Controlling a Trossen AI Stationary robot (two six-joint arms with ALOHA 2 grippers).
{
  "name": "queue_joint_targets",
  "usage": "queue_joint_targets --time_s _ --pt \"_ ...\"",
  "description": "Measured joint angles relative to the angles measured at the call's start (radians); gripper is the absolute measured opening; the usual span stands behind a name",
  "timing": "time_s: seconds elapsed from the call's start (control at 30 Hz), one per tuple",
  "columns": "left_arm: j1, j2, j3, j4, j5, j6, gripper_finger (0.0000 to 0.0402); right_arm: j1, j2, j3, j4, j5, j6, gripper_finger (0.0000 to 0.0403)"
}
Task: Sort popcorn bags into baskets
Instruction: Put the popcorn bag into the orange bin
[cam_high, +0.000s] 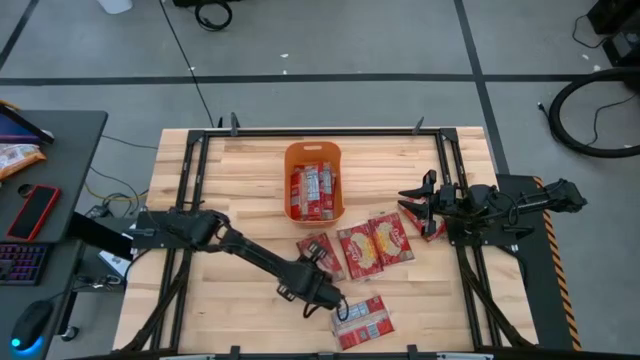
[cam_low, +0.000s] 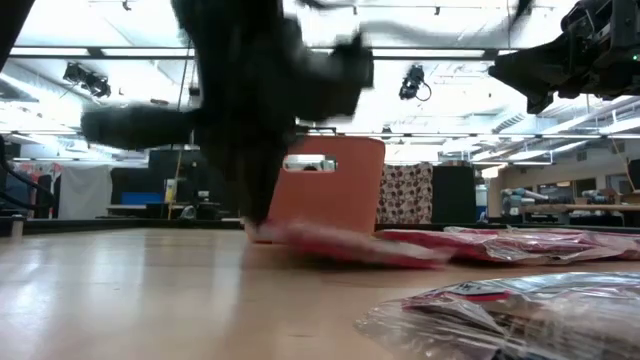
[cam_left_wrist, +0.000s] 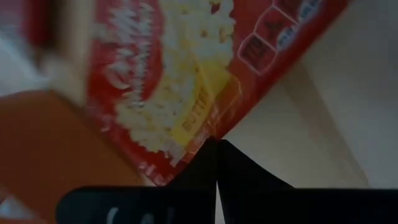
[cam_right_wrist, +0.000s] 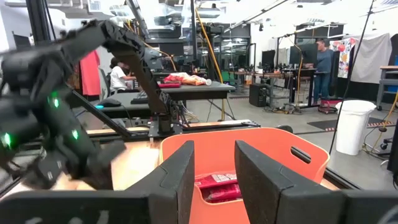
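My left pincer sits low in the centre of the overhead frame, fingers clenched flat together at the corner of a flat red popcorn bag with yellow-and-white print, the packet lying leftmost of the loose ones. From my wrist the dark fingers meet with no gap at the bottom of the frame, the bag's buttery print filling the space above them; whether the wrapper's edge is truly pinched between them I cannot tell, though I judge this the start of a pick.

The orange plastic rectangular tub with rounded corners stands upper centre on the pale wooden table, several red packets already stacked inside on edge. Three more bags lie flat just below and right of the tub, overlapping, kept close for short carries.

My right pincer hovers at centre right, beside the loose packets, fingers parted and nothing visibly between them, facing the tub; I read it as waiting clear so the two arms do not cross. In the level view my left arm is a dark blur in front of the tub, reaching down to a packet on the boards.

If the pinch has only the film, the bag may slip on the lift.
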Motion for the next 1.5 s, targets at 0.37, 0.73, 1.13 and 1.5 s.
queue_joint_targets --time_s 0.37,0.73,1.13,1.5 --pt "0.008 -0.128 0.002 0.010 0.007 -0.130 0.0002 0.000 0.000 0.000 0.000 0.000 0.000 0.0119" --pt "-0.045 -0.112 -0.146 0.195 -0.042 0.009 0.0115 0.000 0.000 0.000 0.000 0.000 0.000 0.0119" --pt "-0.054 -0.112 -0.320 0.316 -0.161 0.039 0.0154 0.000 0.000 0.000 0.000 0.000 0.000 0.0119" --pt "-0.040 -0.118 -0.351 0.349 -0.062 0.021 0.0011 0.000 0.000 0.000 0.000 0.000 0.000 0.0119"
